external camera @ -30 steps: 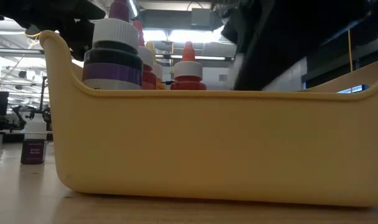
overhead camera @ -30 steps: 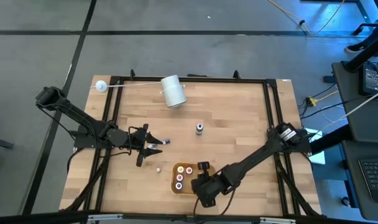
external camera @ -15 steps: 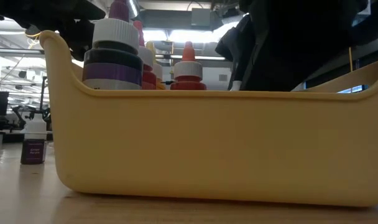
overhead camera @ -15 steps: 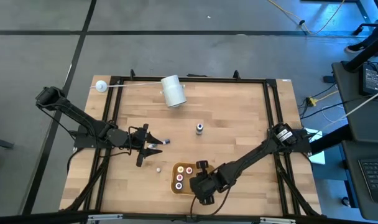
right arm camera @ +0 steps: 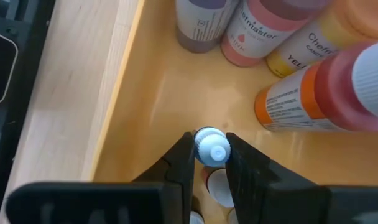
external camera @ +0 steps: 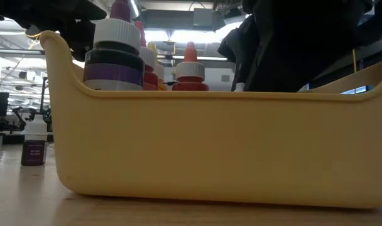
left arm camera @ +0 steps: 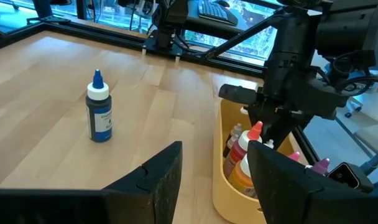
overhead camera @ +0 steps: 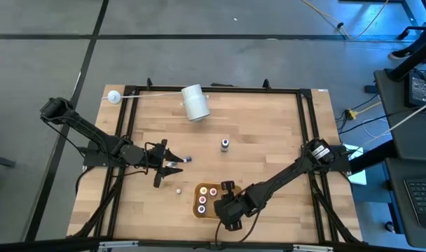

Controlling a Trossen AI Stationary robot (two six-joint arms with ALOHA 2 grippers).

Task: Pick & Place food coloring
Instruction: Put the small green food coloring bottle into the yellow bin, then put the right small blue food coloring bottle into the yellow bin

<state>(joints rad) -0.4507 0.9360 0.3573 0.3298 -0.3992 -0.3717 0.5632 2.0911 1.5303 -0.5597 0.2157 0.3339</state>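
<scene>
Now the right end effector is clamped on a white-capped food coloring bottle, low inside the yellow tray at the table's near edge, beside the bottles already there. It has lowered slightly into the tray since a second ago. Left end effector unchanged, jaws apart, near the blue-capped bottle at the left. Another bottle stands mid-table.
</scene>
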